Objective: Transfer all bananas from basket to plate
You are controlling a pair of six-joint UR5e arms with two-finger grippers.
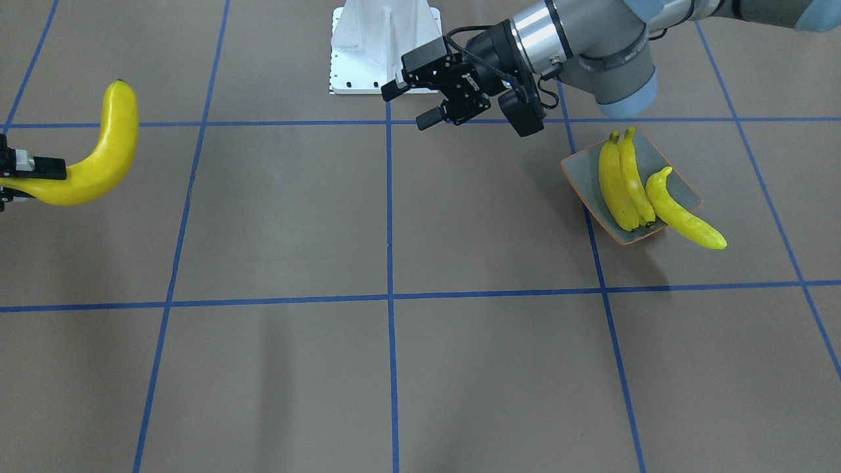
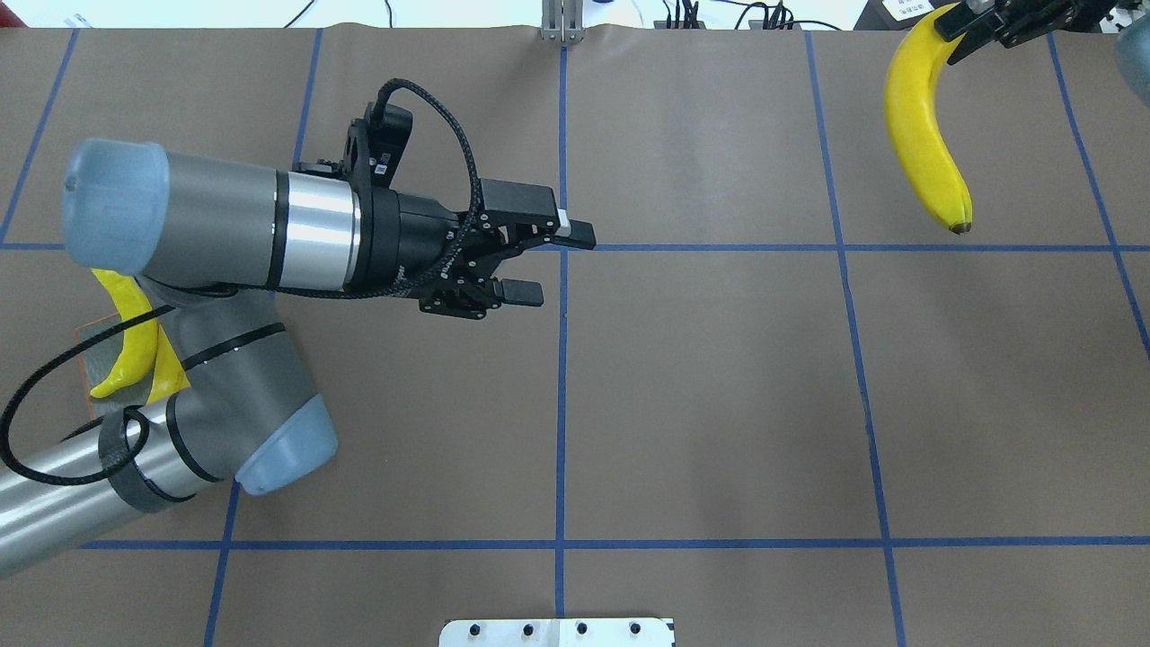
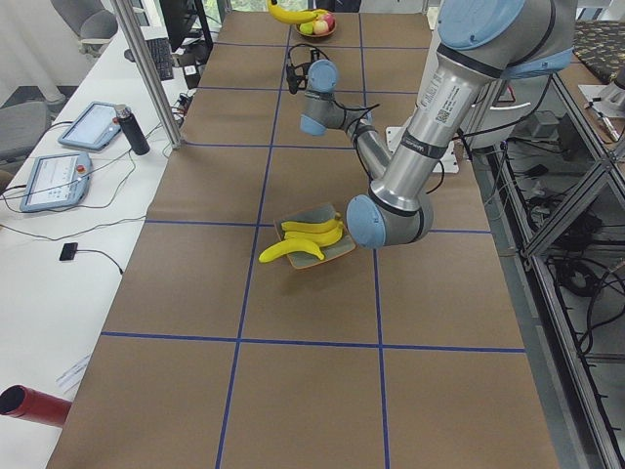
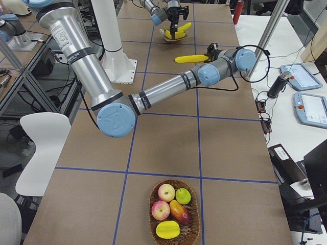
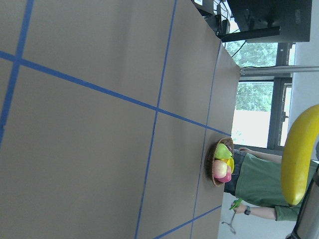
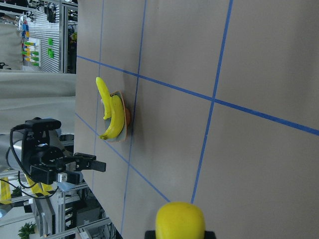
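status: three bananas (image 1: 627,180) lie on the plate (image 1: 583,169), at the left end of the table (image 1: 394,368). two sit side by side along it, and the third (image 1: 683,220) lies slanted with its far end hanging over the plate's rim. a fourth banana (image 1: 98,164) is in the air, pinched near one end by my right gripper (image 1: 39,177) and well apart from the plate. my left gripper (image 2: 561,264) hangs over the middle of the table with its jaws wide and nothing between them. judgement: three are delivered and one is in transit. the carried one has most of the table to cross, so a hand-over to my left side looks likely. the basket (image 4: 152,206) is at the right end. it holds round fruit (image 4: 166,193) and one short yellow piece (image 4: 167,229) that i cannot identify. i see no long curved banana in it, so the carried one may be the last. view notes: the front view shows the whole plate and the overhang. in the overhead view my left arm covers the plate and more than one banana peeks out beside it. neither of those views reaches the basket. the right side view shows what is in it, and the left wrist view catches it small and far, with a person (image 5: 254,181) behind it. the right wrist view shows the plate at a distance and confirms that my left jaws are spread.
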